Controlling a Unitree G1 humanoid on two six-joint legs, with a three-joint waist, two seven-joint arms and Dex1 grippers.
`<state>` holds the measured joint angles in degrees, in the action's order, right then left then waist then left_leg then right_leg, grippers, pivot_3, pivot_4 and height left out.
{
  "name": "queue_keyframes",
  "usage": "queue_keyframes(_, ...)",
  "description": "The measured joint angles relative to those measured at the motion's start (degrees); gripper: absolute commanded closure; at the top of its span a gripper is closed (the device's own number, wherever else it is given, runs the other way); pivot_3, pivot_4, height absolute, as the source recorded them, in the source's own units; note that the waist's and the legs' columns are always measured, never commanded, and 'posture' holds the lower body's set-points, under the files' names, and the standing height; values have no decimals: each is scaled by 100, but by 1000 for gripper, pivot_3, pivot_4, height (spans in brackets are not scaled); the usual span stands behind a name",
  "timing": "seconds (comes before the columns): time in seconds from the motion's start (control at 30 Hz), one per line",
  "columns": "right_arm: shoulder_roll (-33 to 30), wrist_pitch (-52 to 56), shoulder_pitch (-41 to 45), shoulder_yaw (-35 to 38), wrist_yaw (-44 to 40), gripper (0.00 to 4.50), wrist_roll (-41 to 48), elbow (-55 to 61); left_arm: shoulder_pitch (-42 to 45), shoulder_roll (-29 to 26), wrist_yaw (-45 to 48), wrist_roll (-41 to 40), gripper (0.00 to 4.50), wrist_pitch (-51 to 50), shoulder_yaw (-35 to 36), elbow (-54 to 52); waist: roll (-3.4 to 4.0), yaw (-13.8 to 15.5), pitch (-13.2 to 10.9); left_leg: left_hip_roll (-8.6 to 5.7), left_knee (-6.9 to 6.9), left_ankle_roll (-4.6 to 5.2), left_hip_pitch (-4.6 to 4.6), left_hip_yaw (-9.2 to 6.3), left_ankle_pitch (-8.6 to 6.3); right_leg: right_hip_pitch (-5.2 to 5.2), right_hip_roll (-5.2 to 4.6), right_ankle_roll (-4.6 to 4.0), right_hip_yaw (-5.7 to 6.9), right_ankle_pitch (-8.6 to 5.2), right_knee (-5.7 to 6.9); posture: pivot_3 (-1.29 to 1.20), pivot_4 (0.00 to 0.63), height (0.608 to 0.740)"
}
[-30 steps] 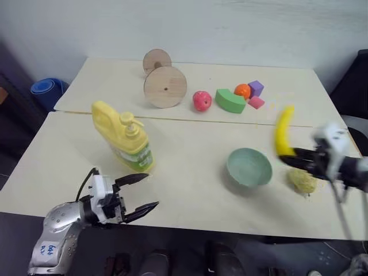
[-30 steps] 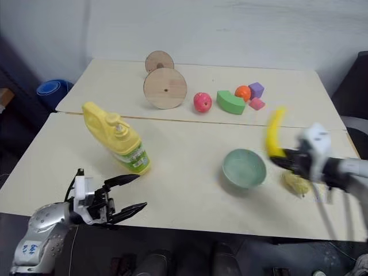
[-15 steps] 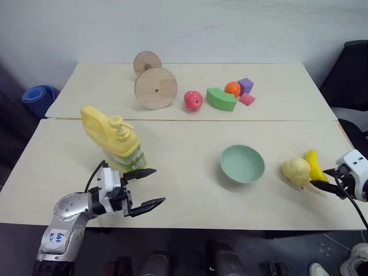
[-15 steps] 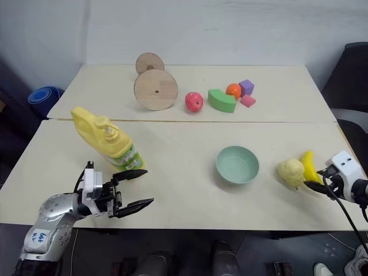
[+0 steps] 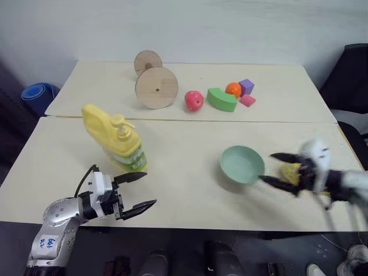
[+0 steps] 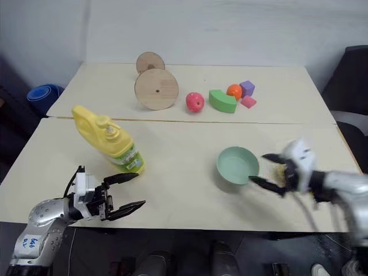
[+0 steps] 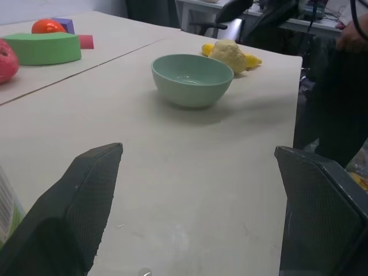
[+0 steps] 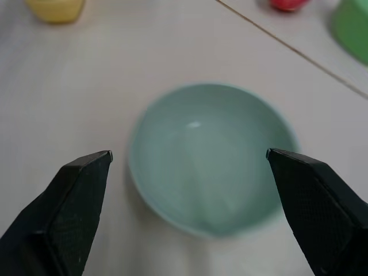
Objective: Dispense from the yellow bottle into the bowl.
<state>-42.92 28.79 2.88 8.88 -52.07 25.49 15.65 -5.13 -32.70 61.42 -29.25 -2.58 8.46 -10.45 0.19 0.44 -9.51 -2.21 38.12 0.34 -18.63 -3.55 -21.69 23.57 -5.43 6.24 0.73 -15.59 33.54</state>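
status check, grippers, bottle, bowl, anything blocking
Left gripper open beside yellow bottle. Right gripper open at bowl, which sits empty. Path between them clear.

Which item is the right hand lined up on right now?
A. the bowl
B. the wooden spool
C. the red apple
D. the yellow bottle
A: the right hand, open, sits at the edge of the bowl, and in the right wrist view the bowl lies between its fingers.
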Motion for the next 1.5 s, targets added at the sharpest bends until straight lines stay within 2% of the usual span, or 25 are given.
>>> queue_keyframes(0.03,339,0,3,-360,284,28,-204,-22,0,0,-17,11,0,4,0,-3,7,12,-4,-11,0,4,-4,0,2,7,-10,0,-3,0,3,0,150,740)
queue_keyframes(0.17,692,-52,313,-977,803,28,-743,-204,-13,4,-88,18,0,11,13,-33,16,37,-9,-25,12,13,-26,0,7,20,-19,9,0,6,1,0,150,740)
queue_keyframes(0.27,827,-132,513,-1135,973,657,-976,-458,-51,5,-138,18,0,12,16,-59,12,52,-7,-21,10,11,-27,-9,7,19,-15,9,10,6,-1,0,150,740)
queue_keyframes(0.57,1009,-349,915,-1379,1104,3899,-1398,-1116,-299,1,-412,-10,0,-7,307,-338,12,16,-7,-17,10,8,-27,-13,9,20,-11,8,13,6,6,0,150,740)
queue_keyframes(0.63,996,-478,999,-1370,1068,4463,-1467,-1104,-445,1,-497,-110,0,-89,476,-477,8,-11,-5,-13,8,7,-27,-13,8,19,-8,8,14,6,2,0,150,740)
queue_keyframes(0.77,943,-606,1156,-1515,551,4488,-1409,-1012,-735,-1,-800,-786,0,-653,907,-1003,-4,-63,-6,-10,9,7,-31,-16,8,20,-7,8,14,6,0,0,150,740)
queue_keyframes(0.87,749,-710,1524,-1837,-209,4488,-1265,-675,-929,-144,-1083,-1548,0,-1116,1534,-1486,3,-66,-17,-10,12,7,-42,-16,8,31,-8,8,14,6,4,0,150,740)
queue_keyframes(0.9,686,-764,1722,-1902,-427,4500,-1234,-558,-938,-200,-1187,-1786,389,-1237,1746,-1618,4,-58,-17,-11,13,5,-43,-18,10,32,-8,8,16,6,7,0,150,740)
queue_keyframes(0.97,604,-767,2211,-2039,-839,4500,-1158,-359,-862,-282,-1430,-2179,885,-1424,2110,-1815,4,-52,-17,-11,14,4,-41,-21,10,29,-8,7,20,6,6,0,150,740)
queue_keyframes(1.1,535,-169,3542,-2799,-1573,4500,-1156,-124,-26,-428,-2055,-2554,2265,-1498,2598,-1827,-1,-32,-16,-13,18,-7,-47,-47,17,26,-9,2,43,6,7,0,150,740)
queue_keyframes(1.2,695,630,4367,-3357,-1634,4500,-1348,-177,798,-568,-2227,-2180,3272,-1328,2491,-1473,-4,-25,-14,-21,18,-8,-58,-54,18,28,-10,2,51,7,7,0,150,740)
queue_keyframes(1.33,1227,1285,4988,-3601,-1430,4500,-1408,-269,1641,-637,-2224,-1623,4398,-1061,2133,-916,-8,-56,-12,-23,17,-11,-66,-52,23,38,-8,3,53,7,26,0,150,740)
queue_keyframes(1.5,1680,1627,5500,-3724,-1055,4500,-1541,-318,2440,-638,-2041,-1239,4453,-1001,1484,-377,-15,-69,-8,-22,11,-16,-69,-52,26,51,-6,3,65,8,33,0,150,740)
